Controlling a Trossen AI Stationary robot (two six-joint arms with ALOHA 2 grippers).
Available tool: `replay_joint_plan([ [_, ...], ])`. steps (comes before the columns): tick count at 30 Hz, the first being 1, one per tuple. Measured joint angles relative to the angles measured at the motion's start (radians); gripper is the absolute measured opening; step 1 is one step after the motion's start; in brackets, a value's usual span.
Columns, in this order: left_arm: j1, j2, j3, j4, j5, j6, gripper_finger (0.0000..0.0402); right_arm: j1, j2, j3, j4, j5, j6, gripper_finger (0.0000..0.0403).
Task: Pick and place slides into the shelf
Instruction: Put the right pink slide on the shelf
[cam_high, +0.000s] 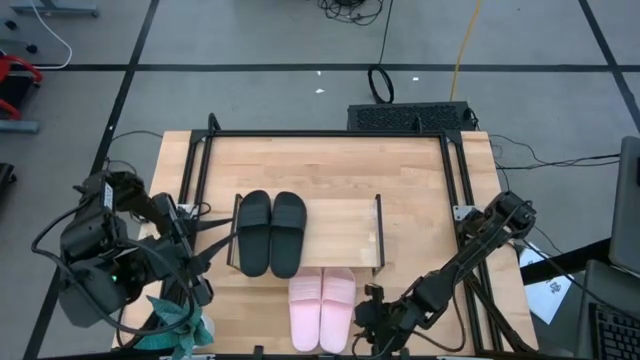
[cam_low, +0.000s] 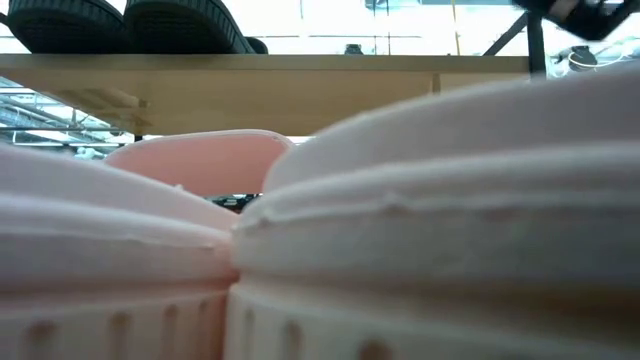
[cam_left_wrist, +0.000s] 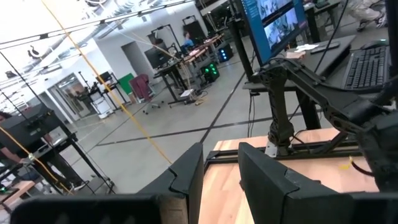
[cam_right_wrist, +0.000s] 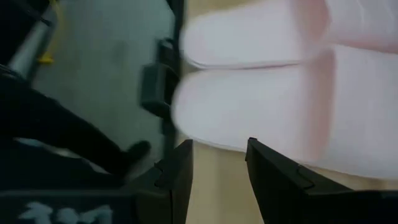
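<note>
While the black slides (cam_high: 270, 232) lie side by side on the left half of the shelf (cam_high: 340, 226), the pink slides (cam_high: 322, 307) lie together on the table (cam_high: 420, 190) just off the shelf's front edge, at 6 o'clock from its middle. At about 3 o'clock from the pink pair's heels, just beside them, the right gripper (cam_high: 370, 322) sits low at the table's near edge, its fingers (cam_right_wrist: 273, 177) parted and empty in the right wrist view. At roughly 9 o'clock from the pink pair, the left gripper (cam_high: 200, 292) waits high over the table's left side, fingers (cam_left_wrist: 267, 177) apart and holding nothing.
</note>
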Motion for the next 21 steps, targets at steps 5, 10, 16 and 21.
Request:
replay_joint_plan([
  [5,-0.007,0.028,0.000,0.003,-0.029,-0.010,0.0108,0.009,-0.025,0.000,0.073,0.000,-0.018,0.0139],
  [10,-0.017,0.057,-0.001,0.030,-0.036,-0.025,0.0108,0.073,-0.025,0.000,0.074,0.001,0.067,0.0139],
  [16,-0.027,0.073,-0.001,0.127,-0.036,0.000,0.0108,0.197,-0.025,0.000,0.095,0.138,0.241,0.0139],
  [21,-0.041,0.072,0.000,0.177,-0.045,0.001,0.0108,0.282,-0.023,0.000,0.145,0.273,0.372,0.0139],
])
